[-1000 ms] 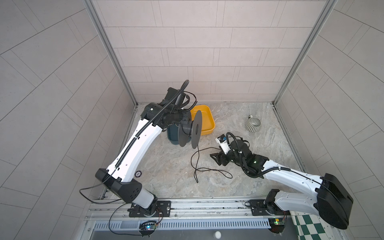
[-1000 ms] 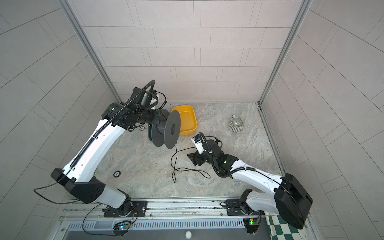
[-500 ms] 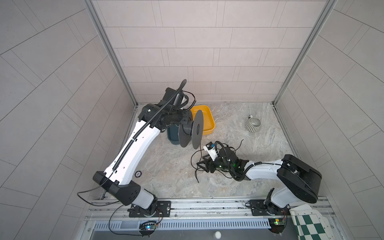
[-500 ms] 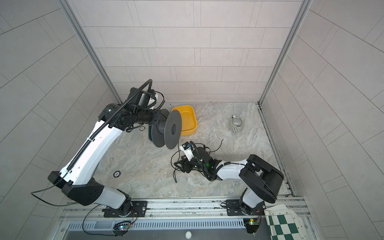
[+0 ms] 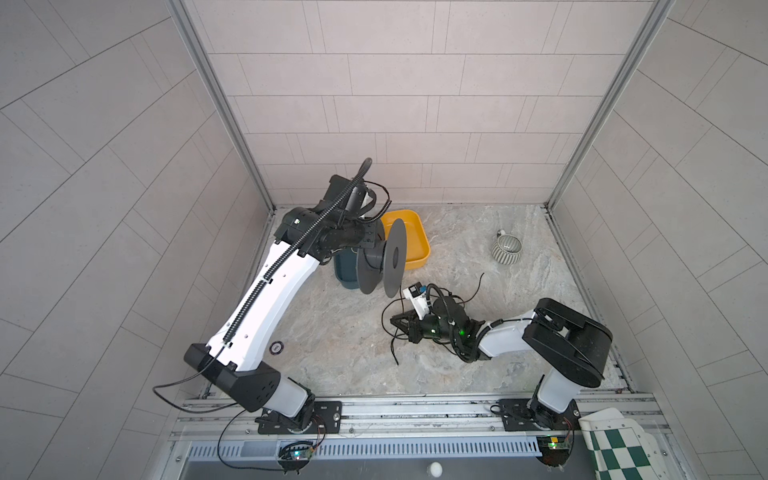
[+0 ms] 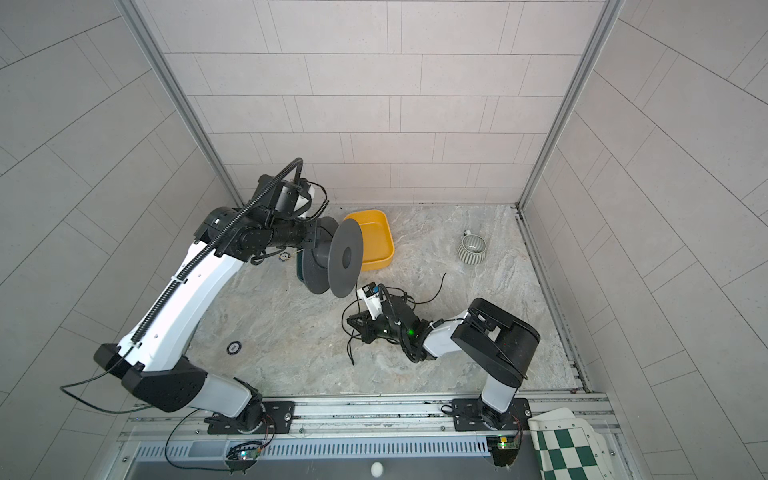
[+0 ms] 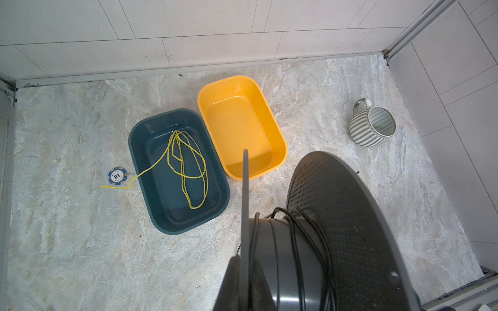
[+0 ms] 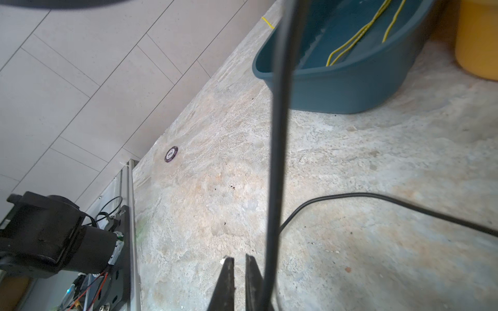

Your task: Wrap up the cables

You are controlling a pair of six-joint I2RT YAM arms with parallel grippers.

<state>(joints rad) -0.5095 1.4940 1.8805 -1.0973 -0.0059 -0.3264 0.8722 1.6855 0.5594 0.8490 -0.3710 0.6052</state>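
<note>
My right gripper (image 8: 238,262) is slightly open and empty, the thin flexible black cable (image 8: 277,134) running just beside its jaws, loose on the marbled floor (image 5: 332,340) and rising to the dark grey plastic spool (image 5: 380,259) my left gripper (image 7: 244,272) clamps; it looks limp and light, so I'd pinch that rising strand.

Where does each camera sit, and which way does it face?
Top views: high above the front rail, looking down on the marble-patterned tabletop; left arm and right arm show whole.
Left wrist: over the grey plastic spool, looking down at the dark blue tub; left gripper clamps the spool's flange.
Right wrist: near the tabletop, looking across it past the thin black cable; the slightly open right gripper shows.
Shared: both wrist views show that tub.
</note>
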